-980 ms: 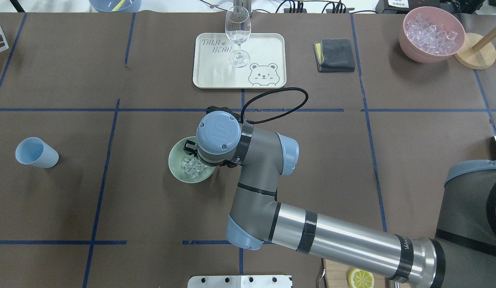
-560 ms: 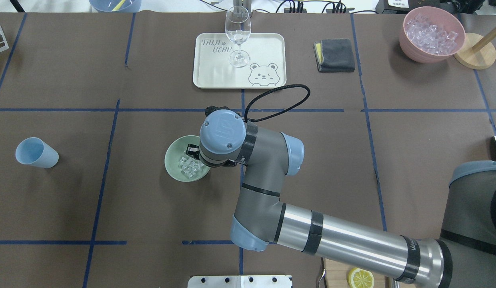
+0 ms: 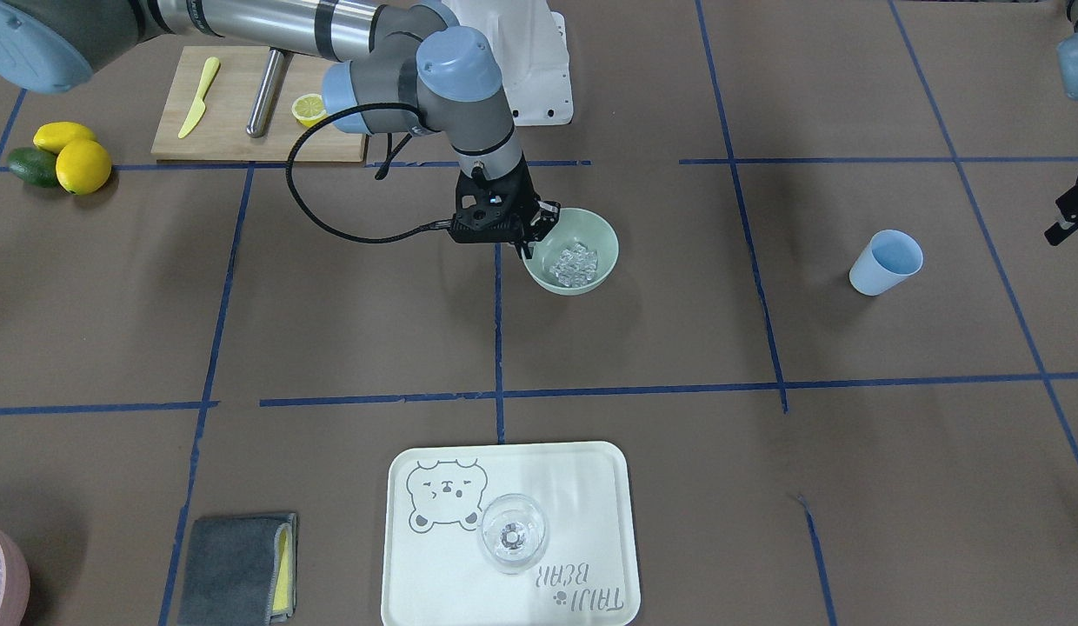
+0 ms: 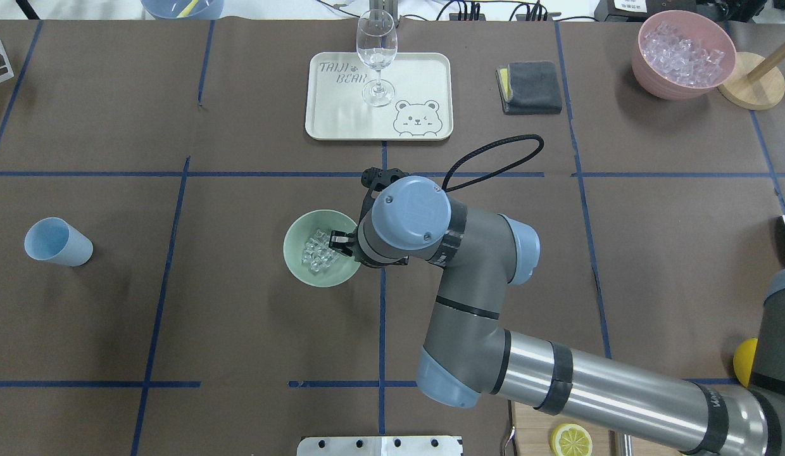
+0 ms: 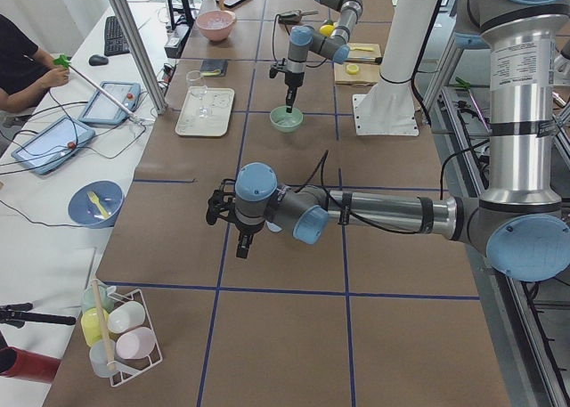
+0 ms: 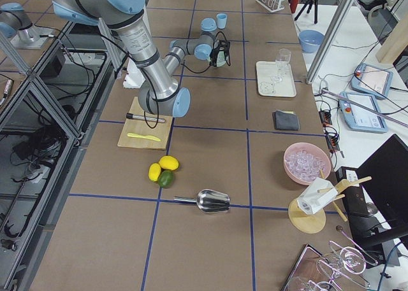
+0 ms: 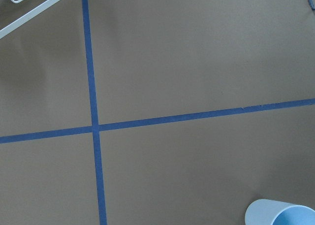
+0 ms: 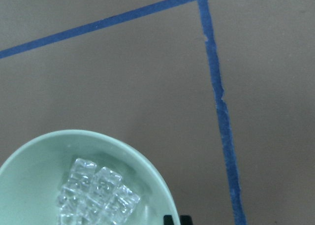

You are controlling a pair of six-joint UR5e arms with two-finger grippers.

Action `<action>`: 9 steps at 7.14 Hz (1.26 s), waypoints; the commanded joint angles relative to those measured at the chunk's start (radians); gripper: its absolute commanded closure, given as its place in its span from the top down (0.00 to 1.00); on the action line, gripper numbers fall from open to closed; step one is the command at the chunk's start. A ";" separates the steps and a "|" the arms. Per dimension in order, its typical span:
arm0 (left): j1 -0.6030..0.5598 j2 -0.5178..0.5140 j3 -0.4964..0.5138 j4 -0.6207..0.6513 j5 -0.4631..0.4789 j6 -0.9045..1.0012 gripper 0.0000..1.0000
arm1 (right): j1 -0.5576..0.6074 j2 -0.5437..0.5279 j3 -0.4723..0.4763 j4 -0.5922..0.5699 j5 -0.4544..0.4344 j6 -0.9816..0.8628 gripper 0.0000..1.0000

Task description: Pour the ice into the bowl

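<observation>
Squarely upright, mouth up, the round bowl (image 4: 300, 259) holds ice (image 4: 317, 253); right pincer (image 4: 339, 241) clamps its rim. Cup (image 4: 56, 242) sits well apart, tray (image 4: 424, 71) with glass (image 4: 376, 49) beyond.

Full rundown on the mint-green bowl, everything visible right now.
The bowl is round, pale mint green, smooth and plain, plastic-looking. It seems to be held upright just above the brown table, holding a small heap of ice, clear little cubes. The right gripper appears to pinch its rim between the jaws, on the robot's right side.
</observation>
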 commanded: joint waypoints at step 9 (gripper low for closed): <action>0.000 -0.016 -0.007 0.001 0.015 -0.007 1.00 | 0.569 -0.810 0.292 0.015 0.411 -0.914 0.00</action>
